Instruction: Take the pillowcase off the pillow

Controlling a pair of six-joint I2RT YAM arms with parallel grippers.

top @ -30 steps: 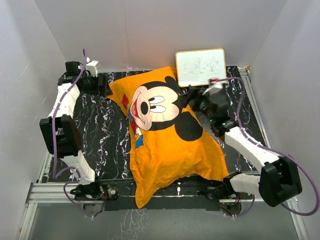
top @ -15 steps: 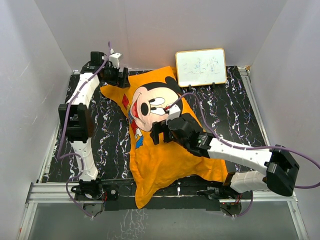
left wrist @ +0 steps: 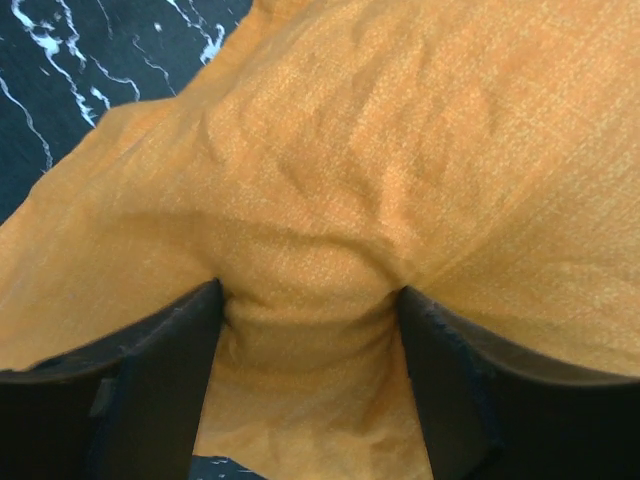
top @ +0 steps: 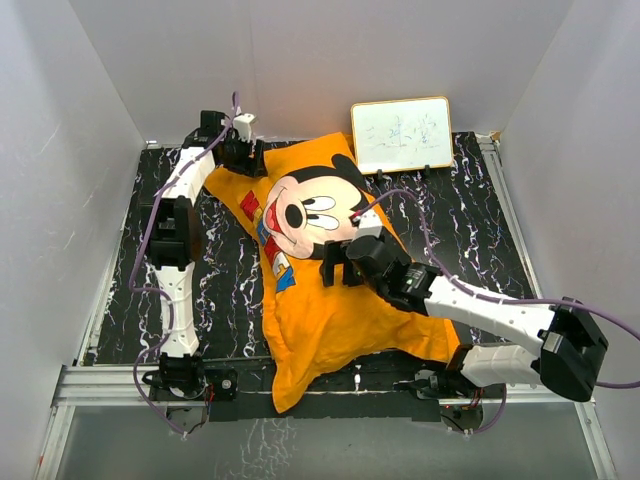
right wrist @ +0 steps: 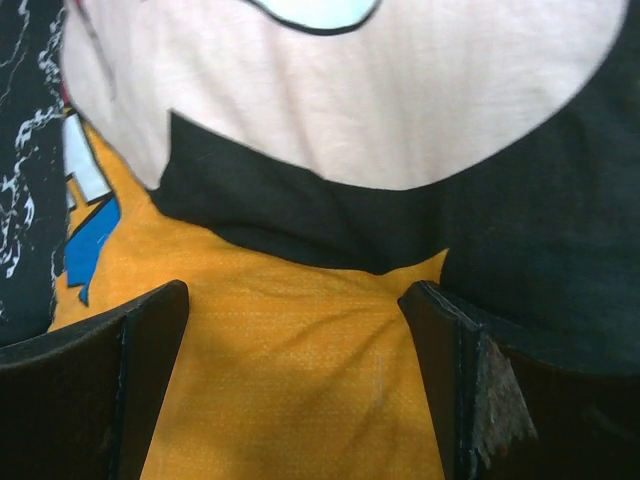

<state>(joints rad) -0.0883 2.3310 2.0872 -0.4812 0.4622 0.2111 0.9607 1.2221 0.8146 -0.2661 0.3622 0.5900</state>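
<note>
The pillowcase (top: 335, 320) is spread over the middle of the table (top: 205, 275), in front of and to the left of the whiteboard (top: 400, 133), with the printed face turned up and its far edge just beside the board's lower left corner. No pillow is seen. It is judged to be fully enclosed, so the removal is taken as not yet begun.

The left gripper (top: 245, 155) is placed on the far corner of the cover, well to the left of the whiteboard. Its jaws are spread wide and pressed into the cloth (left wrist: 400, 150), with a ridge of orange fabric gathered between them and touching both fingers. A firm hold cannot be confirmed. The right gripper (top: 340, 265) is set on the print, in front of the whiteboard. Its jaws are also spread, with nothing pinched, over the border of black and orange (right wrist: 300, 380).

Several failures can be expected. If only a shallow fold is caught by the left jaws, the cloth may slip free under a pull. If stuffing is caught with the cover, or the pillow is held too lightly by the right arm, both would be dragged together. The open end cannot be identified here, so a pull at the closed end would be wasted, and the nearby whiteboard could be knocked
</note>
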